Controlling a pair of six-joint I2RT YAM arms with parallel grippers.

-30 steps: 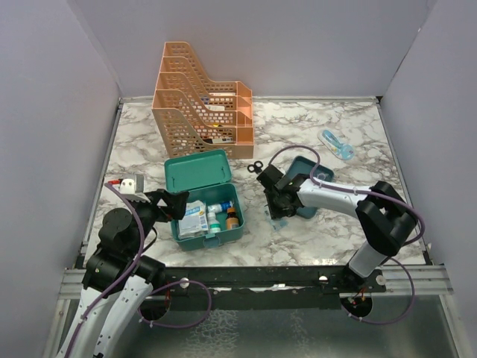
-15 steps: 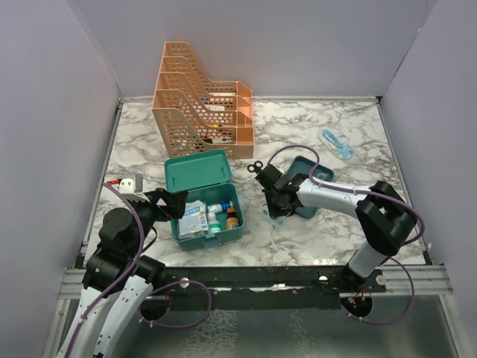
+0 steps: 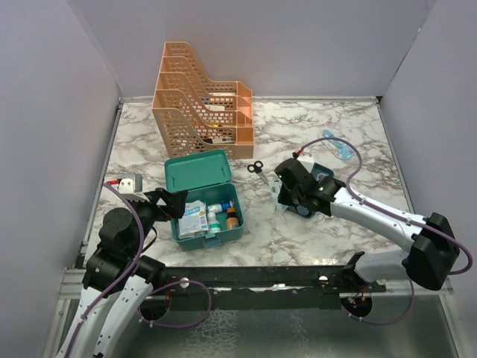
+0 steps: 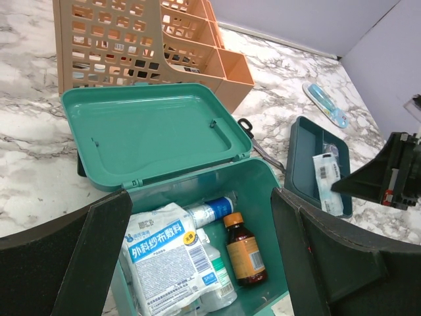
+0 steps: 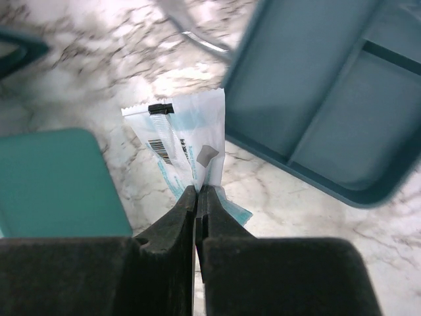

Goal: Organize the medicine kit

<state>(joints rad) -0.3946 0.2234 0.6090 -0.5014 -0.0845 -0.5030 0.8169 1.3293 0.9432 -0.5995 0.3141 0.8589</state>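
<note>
Your right gripper clamps a sachet, left gripper gapes; medicine kit part-filled, tray and scissors at centre lie outside.

Plain teal: the medicine kit, lid and box; darker teal: its divided tray. Pale orange, grid-perforated: the file rack. White marble, grey veining: the table. Amber, orange cap: the bottle. White, blue print: the packet. White and pale blue, black barcode: the sachet.
</note>
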